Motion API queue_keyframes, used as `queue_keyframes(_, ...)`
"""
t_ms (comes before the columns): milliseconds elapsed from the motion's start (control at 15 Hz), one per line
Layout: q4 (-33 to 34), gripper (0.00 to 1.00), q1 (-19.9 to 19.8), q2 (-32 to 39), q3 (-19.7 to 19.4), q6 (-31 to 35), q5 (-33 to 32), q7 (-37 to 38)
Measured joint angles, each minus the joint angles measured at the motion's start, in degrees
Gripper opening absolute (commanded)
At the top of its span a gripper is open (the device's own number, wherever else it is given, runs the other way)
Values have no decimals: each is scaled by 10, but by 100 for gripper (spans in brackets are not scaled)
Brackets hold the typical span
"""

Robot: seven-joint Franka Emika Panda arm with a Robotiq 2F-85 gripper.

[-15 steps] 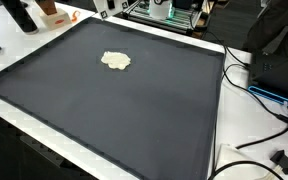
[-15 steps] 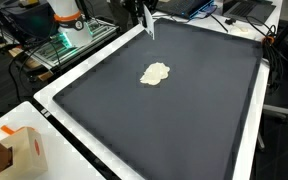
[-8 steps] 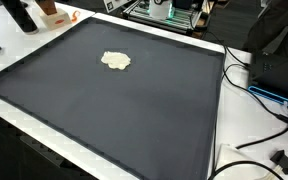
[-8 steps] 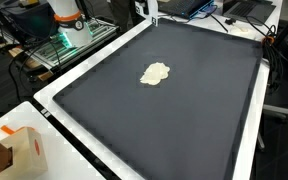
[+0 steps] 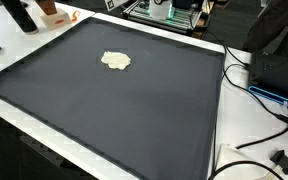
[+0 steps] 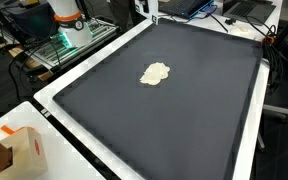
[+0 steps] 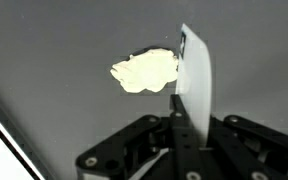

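A pale cream, crumpled lump (image 5: 116, 61) lies on the dark grey mat (image 5: 134, 110); it also shows in the other exterior view as the lump (image 6: 155, 73) on the mat (image 6: 174, 110). The gripper is out of frame in one exterior view and at the very top edge of the other. In the wrist view my gripper (image 7: 177, 100) hangs high above the mat, its jaws pressed together on a thin white flat strip (image 7: 195, 80) that sticks out past the fingertips. The cream lump (image 7: 144, 71) sits just to the left of the strip, far below.
A white table border (image 6: 74, 75) frames the mat. An orange and white box (image 6: 24, 150) stands at one corner. Electronics with cables (image 5: 169, 12) sit past the far edge, and black cables and a dark device (image 5: 274, 60) lie along one side.
One second ago the white strip showed at the top of an exterior view above the mat's far edge. It has since risen to the very top edge of the frame. The cream lump has not moved.
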Motion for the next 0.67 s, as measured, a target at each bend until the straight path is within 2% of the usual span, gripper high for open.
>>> queue_keyframes(133, 2, 1, -5, 6, 7, 0, -36, 61)
queue_keyframes(667, 11, 1, -20, 70, 38, -12, -236, 390)
